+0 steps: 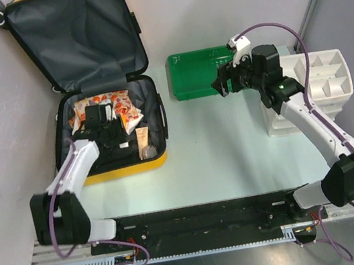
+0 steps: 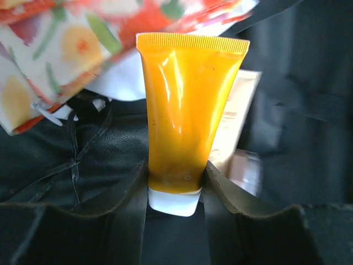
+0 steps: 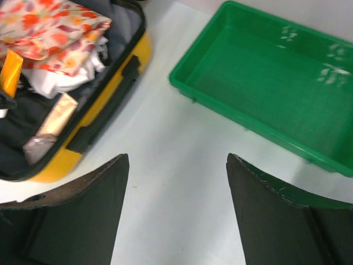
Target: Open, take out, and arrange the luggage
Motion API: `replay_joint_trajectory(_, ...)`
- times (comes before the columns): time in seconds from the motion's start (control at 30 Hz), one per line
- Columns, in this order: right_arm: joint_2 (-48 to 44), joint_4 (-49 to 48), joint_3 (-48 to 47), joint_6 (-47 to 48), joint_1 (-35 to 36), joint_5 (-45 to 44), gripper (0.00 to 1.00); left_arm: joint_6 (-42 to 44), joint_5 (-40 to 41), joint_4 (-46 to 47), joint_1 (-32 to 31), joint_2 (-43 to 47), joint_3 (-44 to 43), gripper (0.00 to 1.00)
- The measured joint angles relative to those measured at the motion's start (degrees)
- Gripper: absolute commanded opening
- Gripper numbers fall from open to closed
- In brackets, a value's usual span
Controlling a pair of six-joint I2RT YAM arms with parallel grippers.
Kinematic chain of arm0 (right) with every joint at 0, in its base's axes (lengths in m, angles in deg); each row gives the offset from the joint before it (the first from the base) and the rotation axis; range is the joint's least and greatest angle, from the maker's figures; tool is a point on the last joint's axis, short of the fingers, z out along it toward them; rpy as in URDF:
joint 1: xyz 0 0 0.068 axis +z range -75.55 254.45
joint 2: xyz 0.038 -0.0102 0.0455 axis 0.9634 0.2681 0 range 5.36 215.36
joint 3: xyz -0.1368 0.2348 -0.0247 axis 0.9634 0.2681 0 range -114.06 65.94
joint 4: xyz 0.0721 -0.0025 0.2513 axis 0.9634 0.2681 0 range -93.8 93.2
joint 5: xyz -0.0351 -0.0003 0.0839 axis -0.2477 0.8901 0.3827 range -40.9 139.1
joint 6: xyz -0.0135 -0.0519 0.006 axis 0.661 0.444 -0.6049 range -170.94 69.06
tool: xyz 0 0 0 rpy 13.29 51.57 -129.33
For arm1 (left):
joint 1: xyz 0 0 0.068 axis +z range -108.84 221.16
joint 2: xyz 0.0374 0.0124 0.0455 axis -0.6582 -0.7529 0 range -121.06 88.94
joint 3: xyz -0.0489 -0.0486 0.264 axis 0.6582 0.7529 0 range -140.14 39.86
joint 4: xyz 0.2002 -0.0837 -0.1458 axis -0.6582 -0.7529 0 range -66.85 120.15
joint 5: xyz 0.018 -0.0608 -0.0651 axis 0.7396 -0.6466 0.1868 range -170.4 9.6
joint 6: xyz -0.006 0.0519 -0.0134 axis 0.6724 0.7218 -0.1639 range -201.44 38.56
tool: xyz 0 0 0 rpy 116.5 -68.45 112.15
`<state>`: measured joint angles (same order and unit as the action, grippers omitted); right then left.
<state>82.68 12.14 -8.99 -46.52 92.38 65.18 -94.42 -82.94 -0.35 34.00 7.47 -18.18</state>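
The luggage (image 1: 75,34) lay open at the far left of the table (image 3: 165,110), lid propped back against the wall, and the left gripper (image 2: 175,182) was down inside it, its jaws drawn in on either side of an orange tube (image 2: 185,110) just above the white cap (image 2: 174,201), seemingly pinching it; the hold sat low and on a narrow, tapering shoulder, so the glossy plastic might well slide out or swing once lifted; a hard squeeze could also buckle the soft body; the floral pouch (image 2: 66,49) touched the tube's crimped end and might drag along with it, and a pale beige packet (image 2: 234,127) lay just behind; the right gripper (image 3: 176,160) hung with jaws wide apart and empty over bare table beside the green tray (image 3: 265,88); the tray was rigid, smooth and shallow; the lining looked dark, matte and creased, the pouch soft printed cloth, the shell hard and yellow.
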Motion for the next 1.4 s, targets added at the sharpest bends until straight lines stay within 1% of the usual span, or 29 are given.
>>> replay_joint_trajectory(0.13, 3.96, -3.19, -1.53, -7.91, 0.24, 5.68, 0.76, 1.46, -3.78, 1.79, -0.28, 9.88, 0.33, 0.30)
replay_joint_trajectory(0.17, 4.98, -4.48, -1.86, -10.21, 0.42, 7.23, 0.76, 2.05, -4.59, 2.43, -0.57, 12.46, 0.42, 0.27)
replay_joint_trajectory(0.23, 6.91, -7.61, -2.27, -15.32, 1.01, 10.03, 0.76, 3.26, -6.29, 3.65, -1.86, 17.44, 0.74, 0.24)
replay_joint_trajectory(0.33, 9.29, -12.28, -2.78, -21.42, 3.39, 13.29, 0.77, 4.72, -7.65, 5.40, -5.44, 23.23, 1.73, 0.24)
replay_joint_trajectory(0.47, 11.76, -17.14, -4.37, -26.97, 10.29, 15.45, 0.79, 6.01, -8.07, 6.10, -12.13, 29.35, 2.99, 0.26)
replay_joint_trajectory(0.6, 13.66, -19.96, -7.23, -29.73, 17.20, 16.72, 0.79, 6.58, -7.50, 6.23, -17.18, 32.44, 3.63, 0.27)
replay_joint_trajectory(0.87, 13.97, -21.44, -7.82, -30.82, 22.60, 17.22, 0.81, 7.04, -6.43, 6.29, -18.16, 32.79, 3.96, 0.27)
replay_joint_trajectory(1.0, 14.36, -21.40, -8.02, -30.73, 24.59, 16.22, 0.78, 7.23, -6.34, 6.32, -18.71, 32.81, 4.20, 0.27)
replay_joint_trajectory(1.1, 15.76, -21.38, -9.11, -30.75, 26.43, 14.56, 0.73, 7.48, -6.19, 6.32, -19.19, 32.81, 4.48, 0.28)
replay_joint_trajectory(1.2, 17.88, -21.00, -11.10, -30.80, 28.17, 13.11, 0.66, 7.50, -6.14, 6.32, -19.74, 32.81, 4.48, 0.29)
replay_joint_trajectory(1.23, 18.62, -20.98, -11.74, -30.84, 28.63, 12.68, 0.54, 7.52, -6.14, 6.32, -19.89, 32.81, 4.48, 0.29)
replay_joint_trajectory(1.3, 19.74, -21.03, -12.57, -30.82, 29.38, 11.93, 0.44, 7.63, -6.14, 6.34, -20.11, 32.79, 4.48, 0.29)
replay_joint_trajectory(1.33, 20.09, -21.05, -12.68, -30.91, 29.66, 11.69, 0.30, 7.67, -6.08, 6.34, -20.11, 32.79, 4.48, 0.30)
replay_joint_trajectory(1.37, 20.35, -20.98, -12.72, -31.01, 29.88, 11.37, 0.20, 7.85, -5.99, 6.36, -20.13, 32.79, 4.48, 0.31)
replay_joint_trajectory(1.4, 20.55, -21.03, -12.74, -30.73, 30.08, 10.75, 0.10, 8.07, -5.73, 6.34, -20.15, 32.81, 4.50, 0.38)
